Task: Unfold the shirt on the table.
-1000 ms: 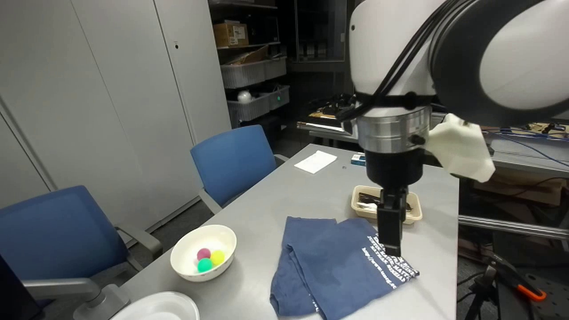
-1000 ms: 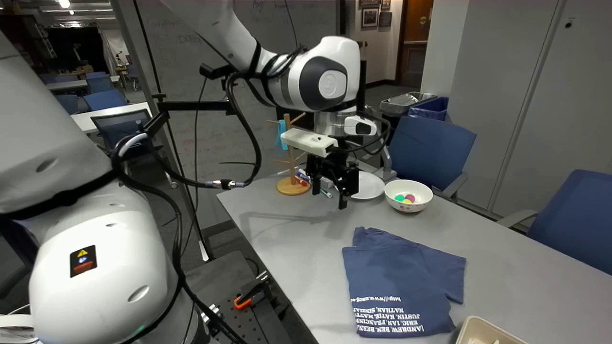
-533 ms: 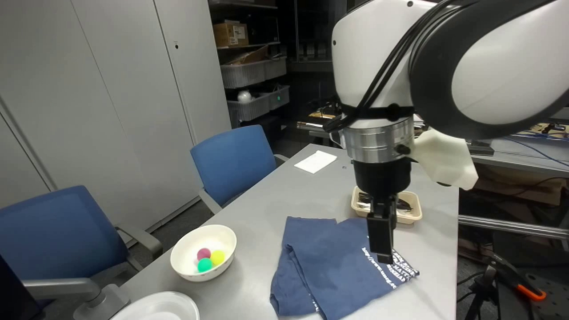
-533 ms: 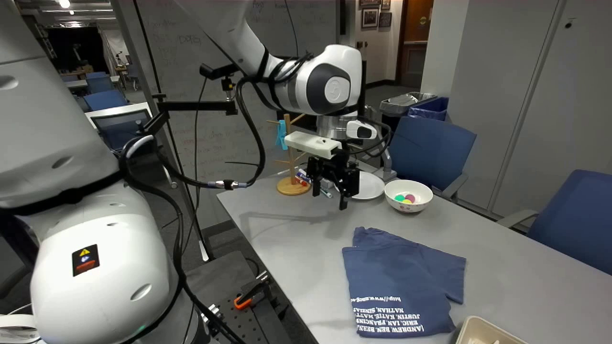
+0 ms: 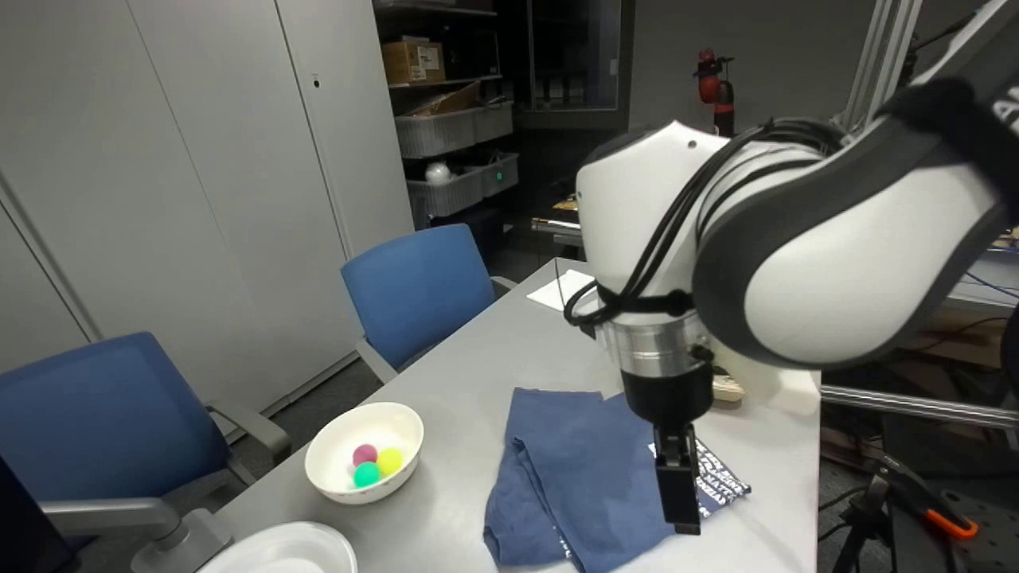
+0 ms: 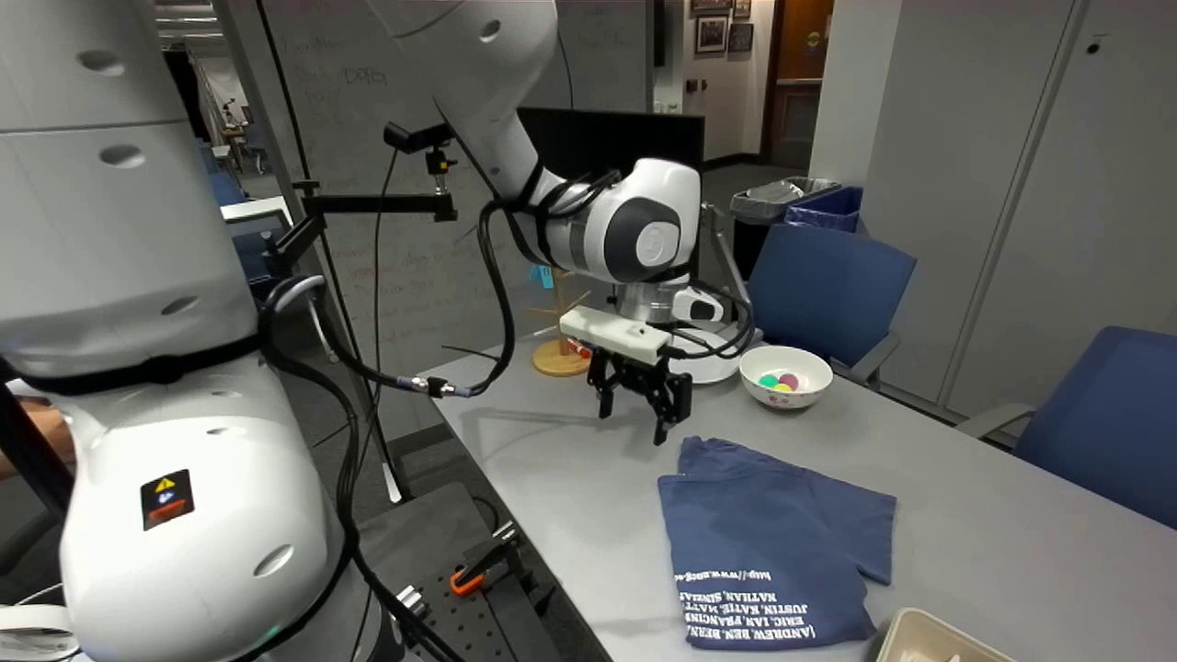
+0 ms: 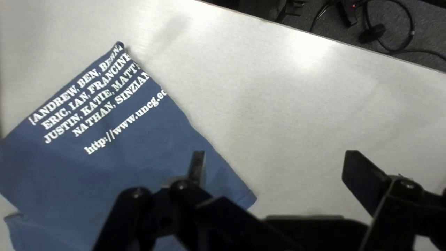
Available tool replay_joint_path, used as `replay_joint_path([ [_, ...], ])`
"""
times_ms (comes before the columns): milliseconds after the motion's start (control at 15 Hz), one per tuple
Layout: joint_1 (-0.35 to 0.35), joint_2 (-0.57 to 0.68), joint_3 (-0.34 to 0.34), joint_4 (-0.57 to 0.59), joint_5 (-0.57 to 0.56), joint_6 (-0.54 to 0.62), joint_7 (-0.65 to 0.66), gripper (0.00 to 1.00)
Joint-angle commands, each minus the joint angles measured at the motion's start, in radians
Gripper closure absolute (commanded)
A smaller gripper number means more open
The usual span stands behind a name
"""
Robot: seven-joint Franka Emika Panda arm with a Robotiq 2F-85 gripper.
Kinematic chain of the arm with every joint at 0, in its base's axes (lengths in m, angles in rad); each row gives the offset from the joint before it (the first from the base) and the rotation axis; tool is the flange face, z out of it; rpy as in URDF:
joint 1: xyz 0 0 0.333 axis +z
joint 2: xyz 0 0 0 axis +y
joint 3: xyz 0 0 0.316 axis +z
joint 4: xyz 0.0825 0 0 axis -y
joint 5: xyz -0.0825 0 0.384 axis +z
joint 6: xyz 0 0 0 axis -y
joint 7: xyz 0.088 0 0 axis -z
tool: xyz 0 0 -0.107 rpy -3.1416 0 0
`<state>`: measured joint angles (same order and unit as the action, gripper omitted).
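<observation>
Exterior view, arm (image 6: 602,230) bent downward, fingers (image 6: 661,427) parted near shirt (image 6: 777,533)

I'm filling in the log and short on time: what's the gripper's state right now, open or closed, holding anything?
Gripper: open, holding nothing; the shirt lies ungripped on the table.

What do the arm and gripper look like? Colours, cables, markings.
The arm is white with rounded links and dark grey trim. Black cables run outside it, with black straps. A silver collar sits above the two-fingered gripper, which is black and angular. A cream block juts beside the collar. One link carries a black label with a yellow warning triangle.
</observation>
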<state>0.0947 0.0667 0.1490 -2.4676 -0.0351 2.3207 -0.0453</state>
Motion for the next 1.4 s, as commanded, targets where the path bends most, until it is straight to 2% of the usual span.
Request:
replay_joint_path([
  [0, 0.018, 0.153, -0.009, 0.048, -0.042, 0.101, -0.028, 0.0],
  [400, 0.036, 0.337, -0.034, 0.148, -0.138, 0.198, -0.011, 0.0],
  [800, 0.091, 0.44, -0.083, 0.212, -0.189, 0.278, 0.069, 0.0],
  [1333, 0.278, 0.519, -0.281, 0.258, -0.309, 0.399, 0.425, 0.01],
])
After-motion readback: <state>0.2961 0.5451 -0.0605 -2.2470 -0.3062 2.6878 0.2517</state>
